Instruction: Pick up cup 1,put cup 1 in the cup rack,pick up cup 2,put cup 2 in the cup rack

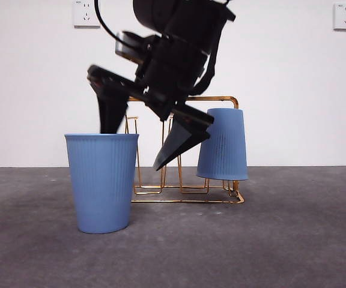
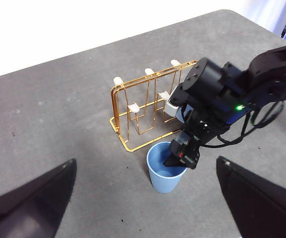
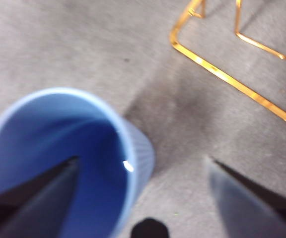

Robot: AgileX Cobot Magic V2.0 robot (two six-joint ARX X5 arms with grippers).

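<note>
A blue ribbed cup (image 1: 102,183) stands upright on the table in front of the gold wire cup rack (image 1: 221,98). My right gripper (image 1: 134,150) is open and straddles its rim, one jaw inside the cup (image 3: 58,148) and the other outside on the rack side. A second blue cup (image 1: 223,144) hangs upside down on a peg at the rack's right end. In the left wrist view the right gripper (image 2: 180,158) dips into the upright cup (image 2: 165,176) beside the rack (image 2: 153,75). My left gripper (image 2: 147,159) hangs open high above the table, holding nothing.
The grey table (image 1: 293,240) reaches back to a white wall with two sockets (image 1: 86,13). Several white-tipped pegs (image 2: 133,106) on the rack carry nothing. The rack's base wire (image 3: 222,74) lies close to the upright cup.
</note>
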